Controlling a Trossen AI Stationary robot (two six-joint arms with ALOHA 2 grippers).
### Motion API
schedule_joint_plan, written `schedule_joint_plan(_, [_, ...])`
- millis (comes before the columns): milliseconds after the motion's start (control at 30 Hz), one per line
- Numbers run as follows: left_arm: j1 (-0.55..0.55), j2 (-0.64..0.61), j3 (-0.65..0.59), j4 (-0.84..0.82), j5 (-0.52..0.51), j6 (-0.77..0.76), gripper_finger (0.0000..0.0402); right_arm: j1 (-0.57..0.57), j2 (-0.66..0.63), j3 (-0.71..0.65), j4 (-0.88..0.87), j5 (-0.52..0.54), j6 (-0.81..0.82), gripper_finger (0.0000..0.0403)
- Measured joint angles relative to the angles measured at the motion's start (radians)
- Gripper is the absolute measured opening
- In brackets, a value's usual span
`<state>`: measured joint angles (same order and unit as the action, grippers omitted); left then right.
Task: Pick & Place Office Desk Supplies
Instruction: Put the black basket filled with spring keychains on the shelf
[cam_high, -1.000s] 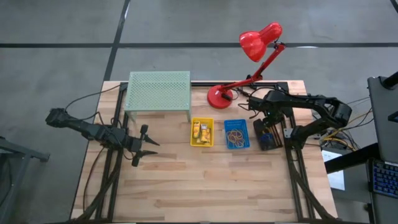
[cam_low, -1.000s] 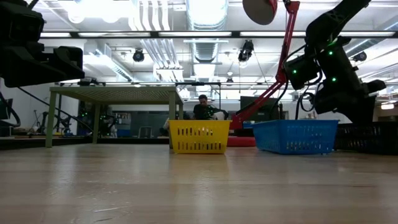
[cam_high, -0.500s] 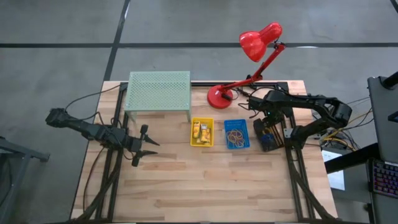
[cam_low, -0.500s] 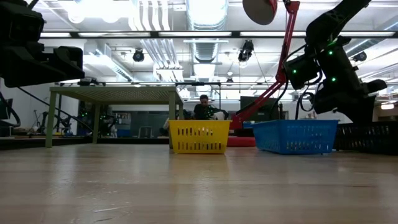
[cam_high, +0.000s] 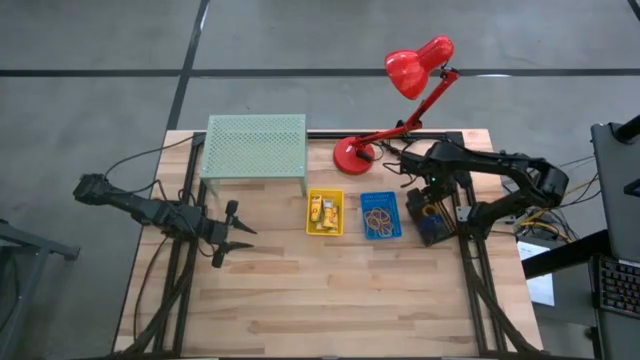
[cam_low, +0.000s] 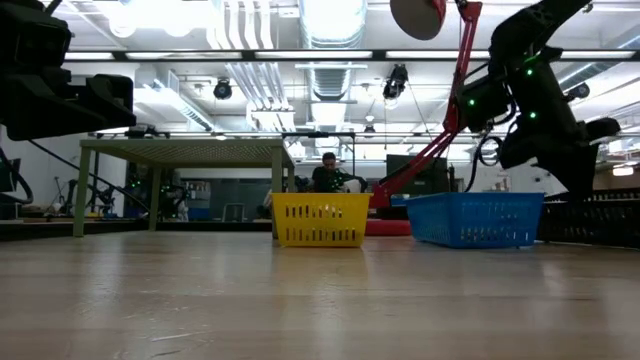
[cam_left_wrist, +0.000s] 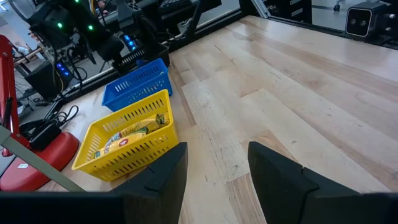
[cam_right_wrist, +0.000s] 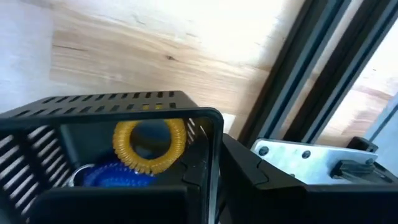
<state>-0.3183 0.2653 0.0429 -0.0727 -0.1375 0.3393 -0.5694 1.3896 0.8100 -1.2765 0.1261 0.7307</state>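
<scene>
The right hand (cam_high: 432, 196) hangs over the black basket (cam_high: 432, 216), fingers almost together; I cannot tell if it holds anything. A yellow ring (cam_right_wrist: 149, 144) lies inside. The left hand (cam_high: 238, 234) waits apart.

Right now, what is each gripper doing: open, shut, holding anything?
Left gripper: open, empty, above bare table left of the yellow basket.
Right gripper: over the black basket; shut; cannot be told whether it holds anything.
</scene>
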Motion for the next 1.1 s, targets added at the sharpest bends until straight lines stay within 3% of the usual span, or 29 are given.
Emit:
schedule_joint_plan(500, [0.0,0.0,0.0,0.0,0.0,0.0,0.0173,0.0,-0.119,0.116,-0.044,-0.005,0.003,0.0014])
schedule_joint_plan(1100, [0.001,0.0,0.0,0.0,0.0,0.0,0.0173,-0.001,-0.126,0.116,-0.046,-0.03,0.009,0.0013])
